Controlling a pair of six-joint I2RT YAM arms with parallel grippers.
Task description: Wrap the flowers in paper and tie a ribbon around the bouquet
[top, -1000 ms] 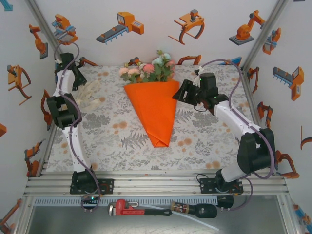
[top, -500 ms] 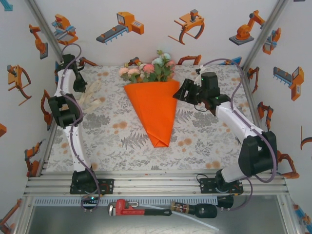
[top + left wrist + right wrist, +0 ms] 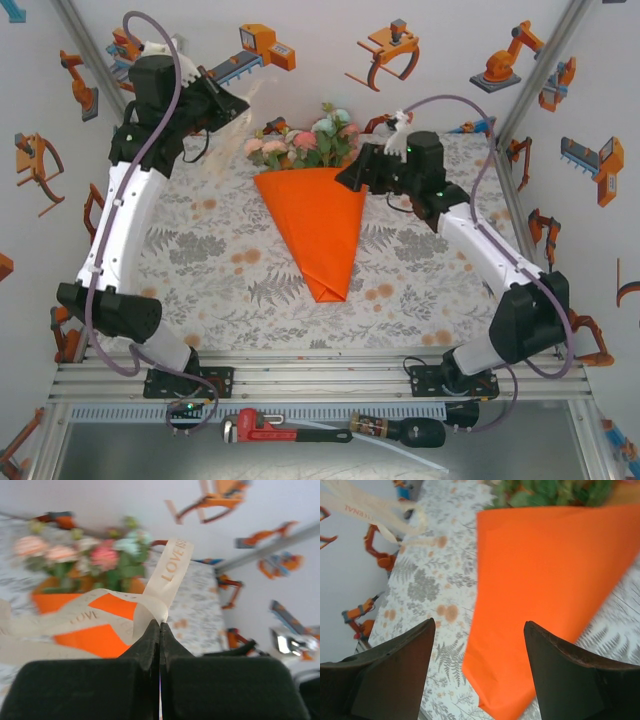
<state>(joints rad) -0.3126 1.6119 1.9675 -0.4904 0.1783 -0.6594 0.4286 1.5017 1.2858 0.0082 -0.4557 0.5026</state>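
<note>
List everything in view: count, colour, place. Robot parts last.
paper: one, bright orange, rolled into a cone mid-table, tip toward the arm bases
flowers: one bunch, pink, peach, pale blue, green leaves, in the cone's open far end
ribbon: one, cream, tan lettering, pinched in the left hand
table: one, grey and peach floral cover
wrench: one, red, on the ledge before the arm bases
black-handled tool: one, right of the wrench
wall stickers: several, orange robot drawings, white walls
left hand: shut on ribbon, high, far left
right hand: open, over the cone's right side
</note>
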